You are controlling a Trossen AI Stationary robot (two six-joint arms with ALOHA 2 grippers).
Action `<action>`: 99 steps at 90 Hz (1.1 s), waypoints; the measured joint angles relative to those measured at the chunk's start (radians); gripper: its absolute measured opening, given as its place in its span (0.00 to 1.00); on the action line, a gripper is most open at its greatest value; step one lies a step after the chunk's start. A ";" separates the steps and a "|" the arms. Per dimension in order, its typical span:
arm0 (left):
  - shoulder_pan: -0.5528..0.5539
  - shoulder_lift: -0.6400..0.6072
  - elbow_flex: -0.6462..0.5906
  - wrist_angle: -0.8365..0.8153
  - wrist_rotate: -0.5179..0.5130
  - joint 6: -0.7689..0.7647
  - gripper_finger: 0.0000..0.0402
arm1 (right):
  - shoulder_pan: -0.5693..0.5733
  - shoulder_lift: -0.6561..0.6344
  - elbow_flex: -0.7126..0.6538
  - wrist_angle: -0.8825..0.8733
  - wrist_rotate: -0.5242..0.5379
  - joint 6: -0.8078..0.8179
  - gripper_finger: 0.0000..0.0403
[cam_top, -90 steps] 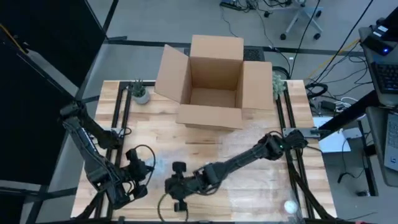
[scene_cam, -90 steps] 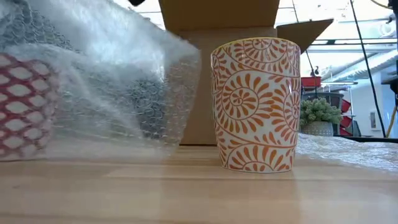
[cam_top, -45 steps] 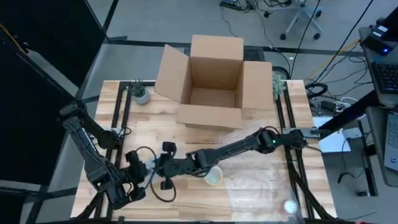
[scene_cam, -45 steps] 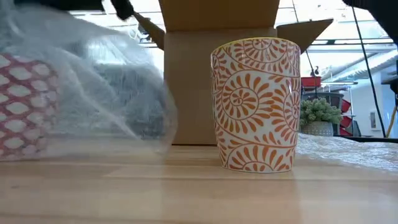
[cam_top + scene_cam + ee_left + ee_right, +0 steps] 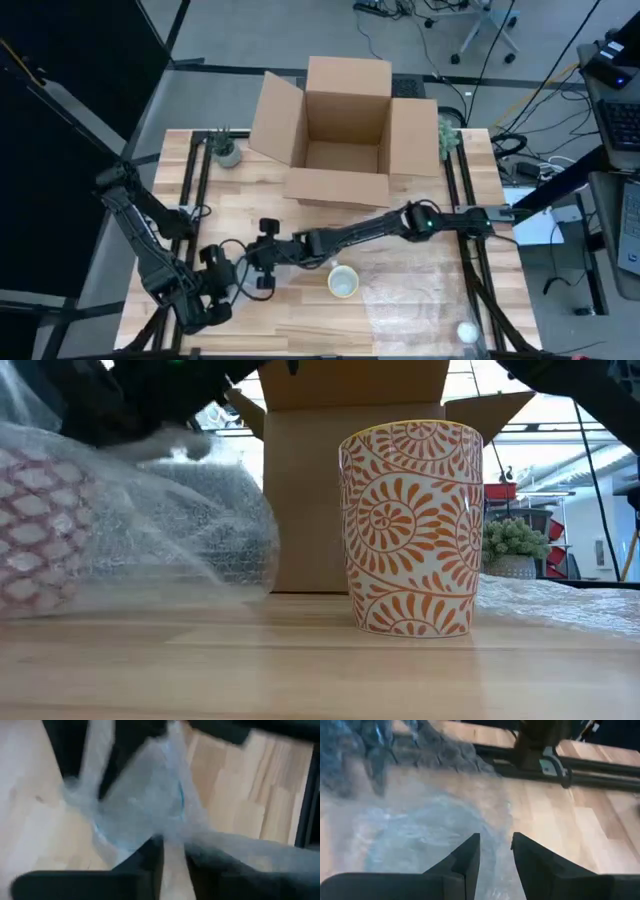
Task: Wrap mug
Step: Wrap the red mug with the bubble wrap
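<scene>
Mug point(image 5: 410, 528) with orange swirl pattern stands upright on the wooden table point(image 5: 430, 320), unwrapped, nothing touching it. High view: same mug point(image 5: 343, 282) sits open-side up, near the front-centre of the table, just in front of the right arm's forearm.

Bubble wrap point(image 5: 140, 520) is bunched at the left of the low view, draped over something with a red lattice pattern point(image 5: 40, 525); can't tell what that is. Wrap is beside the mug, not around it, with a clear gap between them. A second patch of wrap point(image 5: 420, 295) lies flat on the table to the right of the mug.

Right gripper point(image 5: 262, 262) is reached far across to the left side of the table, over the bunched wrap. Its wrist view shows the fingers point(image 5: 465, 862) a narrow gap apart, with wrap point(image 5: 415, 840) spread on the wood beyond them; can't tell if they pinch any of it.

Left gripper point(image 5: 215, 275) is low at front-left, right next to the right one. In its wrist view the fingers point(image 5: 150, 855) look nearly together with wrap point(image 5: 145, 805) bunched just past them; blurred, so can't tell if it grips.

Open cardboard box point(image 5: 340, 135) stands at the back centre. Small potted plants sit at the back-left point(image 5: 226, 150) and back-right point(image 5: 447, 135) corners.
</scene>
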 joint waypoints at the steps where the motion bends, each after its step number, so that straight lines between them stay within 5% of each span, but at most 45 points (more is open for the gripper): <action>1: 0.000 0.000 0.000 -0.001 0.015 0.000 0.22 | -0.001 0.000 0.000 -0.002 0.000 0.000 0.25; 15: 0.000 -0.015 0.012 -0.025 0.224 -0.032 0.31 | -0.010 0.001 0.000 -0.026 -0.001 0.003 0.25; 30: -0.022 -0.078 0.053 -0.032 0.252 -0.060 0.32 | -0.014 0.001 0.000 -0.020 0.006 0.006 0.25; 46: -0.064 -0.145 0.123 -0.032 0.126 -0.053 0.32 | -0.012 0.001 0.000 -0.027 0.006 0.040 0.25; 66: -0.094 -0.171 0.119 0.054 -0.255 0.014 0.32 | -0.009 0.001 0.000 -0.008 0.006 0.048 0.25; 99: -0.004 -0.050 0.042 0.195 -0.196 0.167 0.32 | -0.012 0.001 0.000 0.000 0.007 0.056 0.25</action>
